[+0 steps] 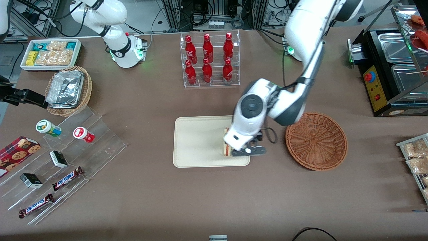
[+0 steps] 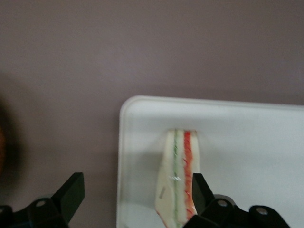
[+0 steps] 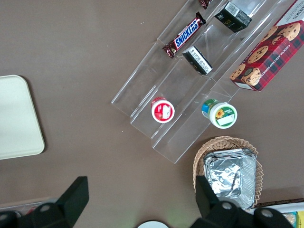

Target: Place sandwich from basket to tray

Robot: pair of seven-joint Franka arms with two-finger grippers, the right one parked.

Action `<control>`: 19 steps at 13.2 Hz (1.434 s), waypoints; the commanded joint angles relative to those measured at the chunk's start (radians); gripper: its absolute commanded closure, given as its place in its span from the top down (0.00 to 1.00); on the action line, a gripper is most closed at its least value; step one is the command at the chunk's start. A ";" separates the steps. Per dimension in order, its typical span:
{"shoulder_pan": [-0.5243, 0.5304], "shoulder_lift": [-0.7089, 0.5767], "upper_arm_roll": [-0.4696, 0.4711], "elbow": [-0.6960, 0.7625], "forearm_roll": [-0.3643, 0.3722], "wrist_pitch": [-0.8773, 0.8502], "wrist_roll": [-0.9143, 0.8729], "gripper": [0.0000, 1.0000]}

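— Jaws first: our gripper (image 2: pixel 135 199) has its two fingers spread wide, and nothing is pinched between them. One finger (image 2: pixel 202 190) only overlaps the sandwich's red-filling side in the wrist view, the other finger (image 2: pixel 69 192) hangs well clear over the brown surface (image 2: pixel 142 47), outside the tray's edge.

— So where do we say the sandwich is?

— We see the sandwich (image 2: pixel 178 175) standing on its edge on the tray (image 2: pixel 247 137), near the corner closest to the basket. From the front we catch only a sliver of the sandwich (image 1: pixel 226 144) under the wrist, with the gripper (image 1: pixel 249 150) well above the tray (image 1: pixel 197 140) at its end toward the working arm. The basket (image 1: pixel 316 141) lies just beside that end of the tray, and its bowl shows nothing but wicker.

— Which step would we call this, then?

— We judge it the retreat after the release: the sandwich is out of the basket and on the tray, and the jaws have let go. What we cannot tell is whether that one finger is truly pressing the bread or merely alongside it.

— And the next move?

— We think it calls for a move away, with the jaws kept wide. The wedge stands on a narrow edge, and if that finger is against it, a sideways move could tip it over or nudge it toward the rim. To be safe, we would make sure we are clear above it before we swing the arm away from the tray.
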 commanded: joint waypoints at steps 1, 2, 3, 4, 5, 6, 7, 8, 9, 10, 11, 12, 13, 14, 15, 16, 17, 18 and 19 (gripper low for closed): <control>0.071 -0.059 -0.008 -0.030 -0.003 -0.021 0.013 1.00; 0.094 -0.081 -0.008 -0.042 -0.003 -0.032 0.025 1.00; 0.120 -0.102 -0.008 -0.056 -0.004 -0.055 0.054 1.00; 0.144 -0.124 -0.008 -0.071 -0.006 -0.078 0.071 1.00; 0.161 -0.139 -0.008 -0.077 -0.006 -0.091 0.073 1.00; 0.184 -0.153 -0.008 -0.083 -0.006 -0.110 0.074 1.00; 0.206 -0.170 -0.008 -0.088 -0.006 -0.131 0.076 1.00; 0.229 -0.187 -0.008 -0.090 -0.006 -0.163 0.091 1.00; 0.241 -0.204 -0.008 -0.094 -0.006 -0.188 0.140 1.00; 0.279 -0.240 -0.011 -0.119 -0.006 -0.214 0.193 1.00; 0.307 -0.277 -0.015 -0.136 -0.004 -0.248 0.236 1.00; 0.333 -0.317 -0.021 -0.145 -0.003 -0.298 0.287 1.00; 0.365 -0.348 -0.052 -0.146 -0.003 -0.346 0.344 1.00; 0.414 -0.377 -0.089 -0.148 -0.001 -0.393 0.394 1.00; 0.453 -0.406 -0.118 -0.148 0.002 -0.438 0.434 1.00; 0.476 -0.437 -0.121 -0.153 0.002 -0.464 0.464 1.00; 0.491 -0.473 -0.123 -0.162 0.002 -0.487 0.491 1.00; 0.508 -0.507 -0.121 -0.169 0.002 -0.513 0.517 1.00; 0.520 -0.538 -0.121 -0.173 0.002 -0.541 0.540 1.00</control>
